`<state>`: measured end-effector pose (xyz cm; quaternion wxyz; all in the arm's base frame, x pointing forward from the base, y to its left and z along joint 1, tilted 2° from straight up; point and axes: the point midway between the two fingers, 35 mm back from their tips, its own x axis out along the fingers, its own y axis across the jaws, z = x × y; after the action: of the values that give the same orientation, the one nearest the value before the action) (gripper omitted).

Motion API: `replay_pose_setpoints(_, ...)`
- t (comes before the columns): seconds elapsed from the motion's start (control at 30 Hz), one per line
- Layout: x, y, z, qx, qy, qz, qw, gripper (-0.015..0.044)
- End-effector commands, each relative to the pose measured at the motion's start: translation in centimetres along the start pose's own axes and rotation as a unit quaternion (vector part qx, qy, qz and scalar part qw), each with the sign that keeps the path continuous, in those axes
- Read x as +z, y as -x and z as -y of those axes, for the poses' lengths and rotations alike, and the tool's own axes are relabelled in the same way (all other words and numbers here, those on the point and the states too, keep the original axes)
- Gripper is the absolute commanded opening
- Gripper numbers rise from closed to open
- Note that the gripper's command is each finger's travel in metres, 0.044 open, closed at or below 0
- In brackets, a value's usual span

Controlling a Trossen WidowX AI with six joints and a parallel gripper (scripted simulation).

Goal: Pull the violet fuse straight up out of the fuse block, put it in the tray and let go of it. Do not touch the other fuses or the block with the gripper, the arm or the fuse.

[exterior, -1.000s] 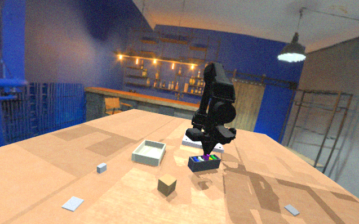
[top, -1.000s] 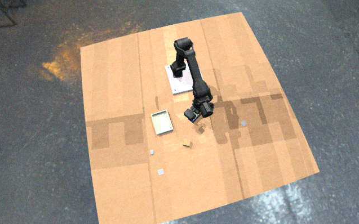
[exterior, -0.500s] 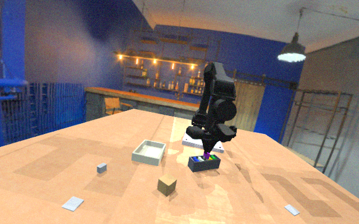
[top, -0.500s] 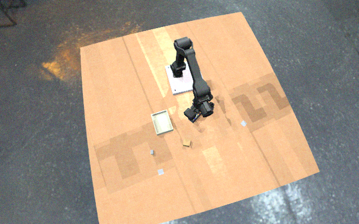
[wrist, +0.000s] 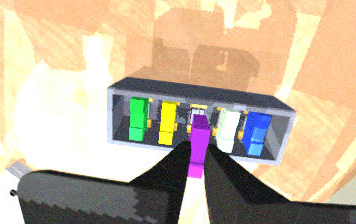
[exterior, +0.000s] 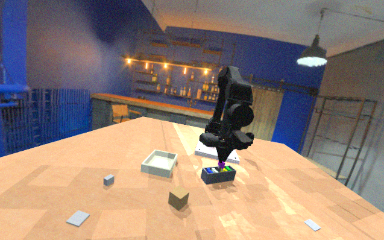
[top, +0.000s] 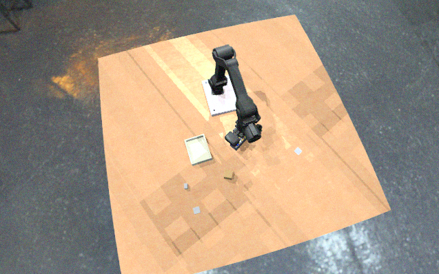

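Right, the gripper (wrist: 197, 156) is clamped nearly shut on the violet fuse (wrist: 199, 140), which stands upright with its lower end apparently only just above the middle slot of the fuse block (wrist: 201, 92), yellow fuse (wrist: 167, 122) and white fuse (wrist: 227, 130) close on either side. From the exterior view the tray (exterior: 159, 163) lies off to the left on the bench (exterior: 280, 193), so I'd expect more lift before any sideways travel
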<state>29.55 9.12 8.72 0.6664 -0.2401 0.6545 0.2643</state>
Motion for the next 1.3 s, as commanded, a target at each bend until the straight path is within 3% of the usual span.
replay_pose_setpoints(0.0, 0.0, 0.5, 0.1, -0.003, 0.0, 0.003, 1.0, 0.0)
replay_pose_setpoints(0.87, 0.0, 2.8, 0.1, -0.003, -0.001, 0.003, 1.0, 0.0)
replay_pose_setpoints(1.27, -2.0, 3.0, 6.2, -0.007, -0.001, 0.002, 1.0, 0.0)
